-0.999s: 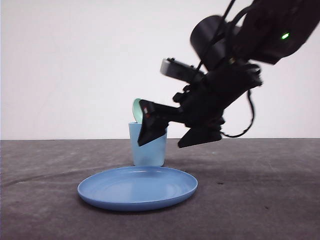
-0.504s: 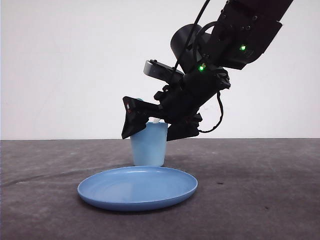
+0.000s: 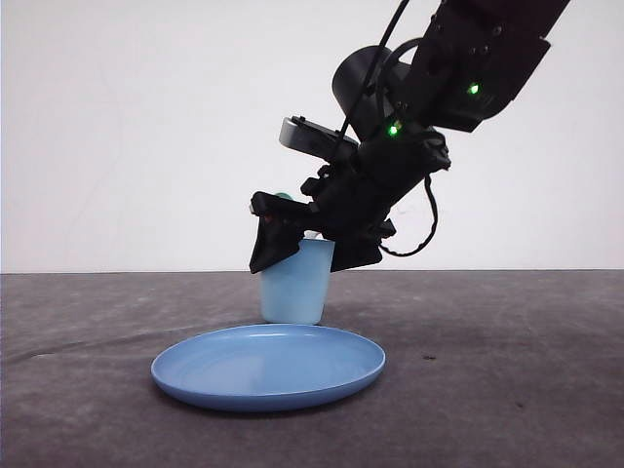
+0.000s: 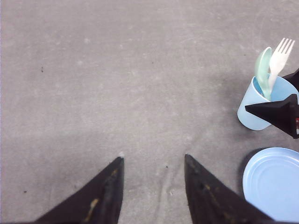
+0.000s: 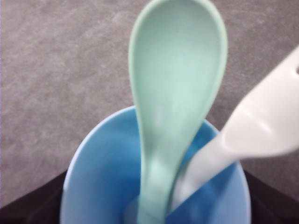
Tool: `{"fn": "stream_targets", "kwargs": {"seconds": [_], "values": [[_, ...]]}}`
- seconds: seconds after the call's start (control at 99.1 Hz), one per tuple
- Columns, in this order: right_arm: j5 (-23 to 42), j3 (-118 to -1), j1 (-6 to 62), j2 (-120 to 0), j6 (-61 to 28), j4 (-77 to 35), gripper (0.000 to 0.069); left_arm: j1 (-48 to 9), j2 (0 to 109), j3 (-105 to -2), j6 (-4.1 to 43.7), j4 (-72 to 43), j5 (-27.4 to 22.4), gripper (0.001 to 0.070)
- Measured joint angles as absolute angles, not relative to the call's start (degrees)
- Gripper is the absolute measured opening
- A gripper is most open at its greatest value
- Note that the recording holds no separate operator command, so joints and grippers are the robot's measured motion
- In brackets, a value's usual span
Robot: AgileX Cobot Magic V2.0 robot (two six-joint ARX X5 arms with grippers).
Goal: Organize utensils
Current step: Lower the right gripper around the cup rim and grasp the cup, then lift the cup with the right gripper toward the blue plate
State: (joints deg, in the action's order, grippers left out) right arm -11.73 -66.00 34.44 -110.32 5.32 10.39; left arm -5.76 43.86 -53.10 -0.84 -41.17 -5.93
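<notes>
Item: spoon (image 5: 173, 93). Pale mint-green plastic, oval bowl uppermost, handle down inside the cup (image 3: 292, 283). Leans against the cup's rim.

Item: fork (image 4: 280, 58). White plastic, tines up, standing in the same cup, just beside the spoon and touching or nearly touching it.

Container: light blue cup, upright on the grey tabletop (image 3: 507, 370). A round blue plate (image 3: 268, 369) lies just in front of the cup, apart from it.

Right gripper (image 3: 302, 249): poised over the cup mouth, one finger to each side of the cup's rim, jaws spread wide with nothing between them but the cup and the utensil tops. No contact with spoon or fork can be confirmed.

Left gripper (image 4: 154, 186): well apart from the cup, over bare tabletop, jaws parted and empty.

Handling notes (judgement): both utensils look light, stiff and smooth, so likely to slip or pivot in a pinch. The thin plastic may flex but seems unlikely to break. Best hold appears to be across the flat neck just below the spoon's bowl or the fork's tines, where it clears the rim. The cup itself looks light enough to tip if a utensil drags against its wall.
</notes>
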Motion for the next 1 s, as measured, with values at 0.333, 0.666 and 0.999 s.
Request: {"fn": "stream_targets", "kwargs": {"seconds": [0.333,0.666,0.999], "values": [[-9.02,-64.62,37.32,-98.39,4.69,-0.51,0.0468,-5.76,43.86,-53.1,-0.97,-41.15,-5.93,0.0236],[-3.86,-51.83,42.85,-84.99,4.67,-0.69,0.0468,-5.76,43.86,-53.1,-1.1,-41.12,-5.93,0.0236],[0.14,-45.21,49.8,-80.84,4.69,1.58,0.0468,-5.76,43.86,-53.1,-1.1,-41.15,-5.91,0.0236]]}}
